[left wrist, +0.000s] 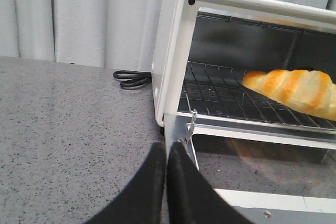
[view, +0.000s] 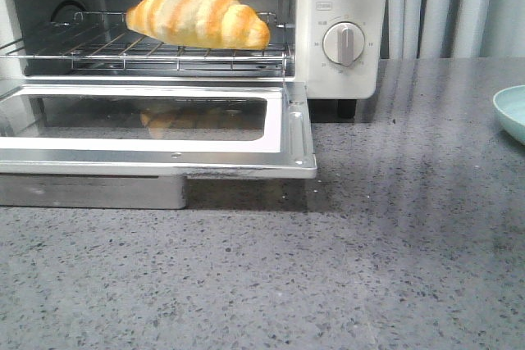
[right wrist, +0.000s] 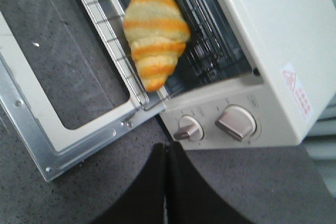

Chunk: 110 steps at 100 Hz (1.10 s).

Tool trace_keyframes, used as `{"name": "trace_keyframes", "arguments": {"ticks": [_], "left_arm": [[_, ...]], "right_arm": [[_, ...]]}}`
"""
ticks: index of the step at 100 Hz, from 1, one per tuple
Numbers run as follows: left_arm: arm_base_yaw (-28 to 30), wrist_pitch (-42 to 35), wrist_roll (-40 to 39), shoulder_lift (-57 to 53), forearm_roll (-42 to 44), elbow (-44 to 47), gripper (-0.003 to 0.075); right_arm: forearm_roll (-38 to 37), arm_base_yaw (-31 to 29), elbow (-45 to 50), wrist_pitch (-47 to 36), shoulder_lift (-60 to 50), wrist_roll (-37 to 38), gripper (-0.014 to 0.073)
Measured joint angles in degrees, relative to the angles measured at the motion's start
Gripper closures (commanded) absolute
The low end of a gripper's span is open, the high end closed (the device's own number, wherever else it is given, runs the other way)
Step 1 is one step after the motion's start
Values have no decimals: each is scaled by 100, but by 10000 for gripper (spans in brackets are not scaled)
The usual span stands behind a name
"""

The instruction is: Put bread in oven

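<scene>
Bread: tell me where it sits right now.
The bread lies on the wire rack inside the open oven, toward the rack's right side, near the dials.

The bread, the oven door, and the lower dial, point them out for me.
bread [view: 199, 14], front view, middle of its striped top.
oven door [view: 298, 133], front view, right side of its metal frame.
lower dial [view: 344, 43], front view, centre of the grey knob.

oven [view: 340, 22] mouth open, door [view: 164, 149] lowered

Bread [view: 199, 14] on rack [view: 148, 51] inside oven [view: 340, 30]; door [view: 156, 133] lowered in front; bowl [view: 510, 112] far right.
</scene>
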Motion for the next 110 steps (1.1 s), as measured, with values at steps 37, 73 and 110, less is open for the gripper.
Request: {"name": "trace_keyframes", "arguments": {"ticks": [37, 73, 110], "left_arm": [[0, -13, 0, 0, 0, 0, 741], [0, -13, 0, 0, 0, 0, 741], [0, -13, 0, 0, 0, 0, 741]], "right_arm": [[9, -230, 1866, 0, -1827, 737, 670], [9, -239, 3407, 88, -4252, 1473, 670], [143, -239, 4590, -1052, -5262, 1560, 670]]}}
